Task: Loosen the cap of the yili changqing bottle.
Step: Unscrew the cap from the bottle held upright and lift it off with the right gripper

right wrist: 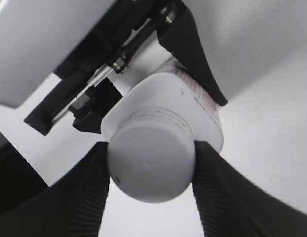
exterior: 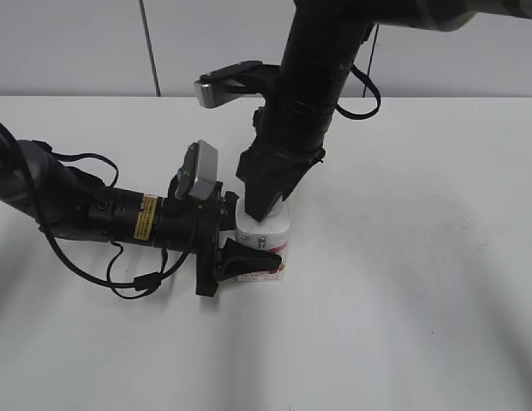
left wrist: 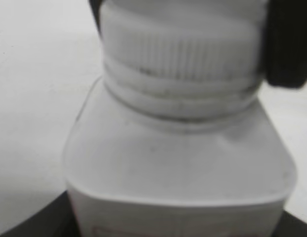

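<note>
White plastic is what both claws work on here: the yili changqing bottle (exterior: 264, 244) stands upright near the middle of the tabletop (exterior: 420, 300), with its red-pink label band facing the camera in the exterior view.

On the left, the left claw (exterior: 236, 257) comes in low and level and grasps the squarish body of the bottle, one finger on each side. In the left wrist view the bottle fills the picture and dark finger edges show at the lower corners, with the right claw's dark fingers at the top on both sides of the cap, so I judge the hold mainly from the other two views. This claw must stay firm, so that the body does not turn together with the cap.

On the right, the right claw (right wrist: 151, 170) comes down from above and is clenched on the cap (right wrist: 151, 168), its two ribbed pads pressing on opposite sides of it. The cap seems fully seated on the neck. To loosen it well, the wrist should turn about the bottle's own upright axis, with the pads kept on the ribbed side and without pushing sideways, or the bottle may tilt in the lower grip.

Around the bottle nothing else stands on the tabletop. Only the left arm's cable (exterior: 133, 278) lies near, well left of the bottle, and it does not block the turn.
</note>
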`<action>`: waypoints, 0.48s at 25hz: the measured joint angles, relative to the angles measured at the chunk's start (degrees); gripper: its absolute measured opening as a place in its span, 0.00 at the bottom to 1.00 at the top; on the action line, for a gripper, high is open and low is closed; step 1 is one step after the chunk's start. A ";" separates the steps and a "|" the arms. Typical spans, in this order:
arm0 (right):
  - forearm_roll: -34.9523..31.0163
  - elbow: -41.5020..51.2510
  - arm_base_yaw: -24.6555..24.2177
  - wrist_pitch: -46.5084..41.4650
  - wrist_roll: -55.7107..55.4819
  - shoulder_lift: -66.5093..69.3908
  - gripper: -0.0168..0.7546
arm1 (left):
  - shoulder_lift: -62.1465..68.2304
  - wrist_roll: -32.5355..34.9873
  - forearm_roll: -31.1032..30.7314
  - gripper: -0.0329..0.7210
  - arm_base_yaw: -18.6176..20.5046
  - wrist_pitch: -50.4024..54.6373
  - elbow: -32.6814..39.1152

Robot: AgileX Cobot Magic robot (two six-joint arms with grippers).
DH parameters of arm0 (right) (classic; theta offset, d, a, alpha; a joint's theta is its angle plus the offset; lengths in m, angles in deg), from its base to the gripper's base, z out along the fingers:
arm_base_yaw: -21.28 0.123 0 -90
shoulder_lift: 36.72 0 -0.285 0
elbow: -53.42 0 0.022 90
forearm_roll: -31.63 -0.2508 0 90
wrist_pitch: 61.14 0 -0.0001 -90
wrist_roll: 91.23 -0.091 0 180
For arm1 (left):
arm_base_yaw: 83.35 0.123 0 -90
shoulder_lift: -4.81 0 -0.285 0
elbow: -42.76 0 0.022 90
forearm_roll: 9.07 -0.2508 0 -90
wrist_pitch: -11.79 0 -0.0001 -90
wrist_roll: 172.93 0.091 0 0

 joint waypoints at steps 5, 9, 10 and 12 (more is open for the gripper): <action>0.00 0.00 0.00 0.00 13.74 0.00 0.55 | 0.00 0.06 -0.29 0.60 0.05 -0.24 0.00; 0.12 0.00 0.00 0.00 24.34 0.00 0.55 | 0.00 0.06 -0.45 0.60 0.05 -0.28 0.00; 0.12 0.00 0.00 0.00 27.10 0.00 0.55 | 0.00 0.06 -0.45 0.60 0.05 -0.35 0.00; 0.18 0.00 0.00 0.05 32.34 0.00 0.55 | 0.00 0.00 -0.51 0.60 0.05 -0.41 0.00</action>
